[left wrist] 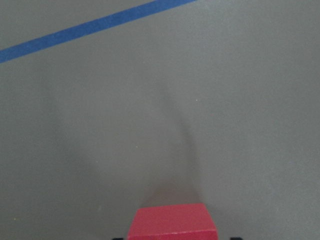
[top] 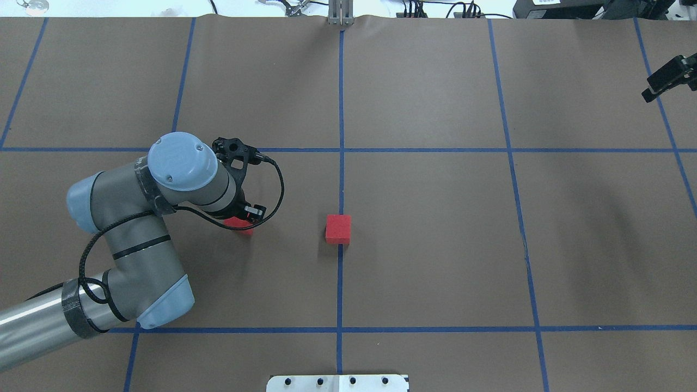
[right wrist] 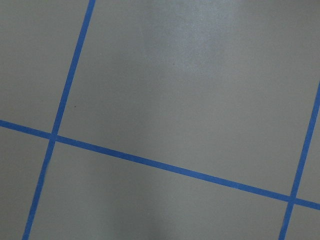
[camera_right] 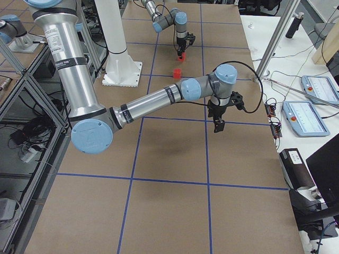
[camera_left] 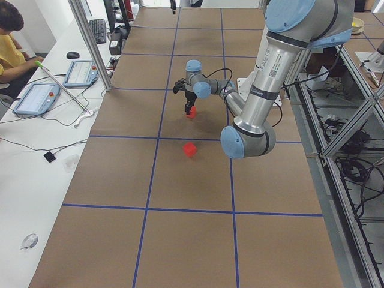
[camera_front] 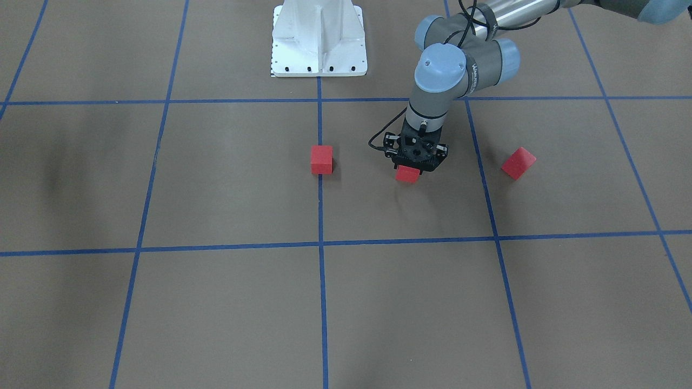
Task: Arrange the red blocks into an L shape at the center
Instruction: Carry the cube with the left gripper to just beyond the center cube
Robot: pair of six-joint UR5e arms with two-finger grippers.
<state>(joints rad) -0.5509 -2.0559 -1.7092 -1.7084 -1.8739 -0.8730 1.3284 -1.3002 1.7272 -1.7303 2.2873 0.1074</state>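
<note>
Red blocks (camera_front: 321, 159) three on the bench (camera_front: 162, 308), first block (top: 338, 228) sitting on the blue tape line (camera_front: 321, 210) at the center (camera_front: 270, 183), second block (camera_front: 407, 175) between the closing fingers of the left hand (camera_front: 411, 166) nearby, third block (camera_front: 518, 163) loose beyond it, right hand (top: 667, 78) well apart, its opening cannot be told

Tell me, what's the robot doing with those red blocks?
The left pincer is closing on one red block. A second block sits on the middle blue tape line, and a third block lies farther out on the robot's left. No L shape yet.
</note>
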